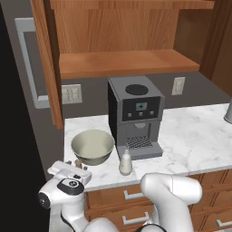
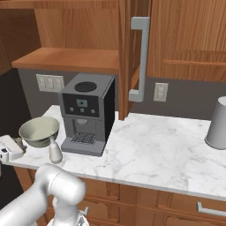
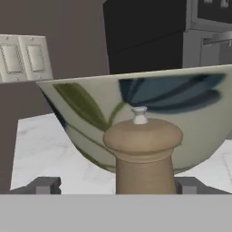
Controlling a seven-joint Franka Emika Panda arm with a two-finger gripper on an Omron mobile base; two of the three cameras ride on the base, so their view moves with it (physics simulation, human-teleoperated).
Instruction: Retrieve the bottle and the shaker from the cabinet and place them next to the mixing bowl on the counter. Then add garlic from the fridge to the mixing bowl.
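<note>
1. I see the shaker [image 3: 144, 156] standing on the desk [image 1: 190, 136], just at the mixing bowl's [image 1: 92, 146] 6 o'clock.
2. My claw [image 3: 117, 186] is spread wide either side, gripping nothing.
3. The bottle [image 1: 125, 162] stands at the bowl's 4 o'clock.
4. I judge garlic remains.

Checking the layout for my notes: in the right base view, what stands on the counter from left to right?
shaker → mixing bowl → bottle → coffee machine → grey canister, all on the counter.
</note>
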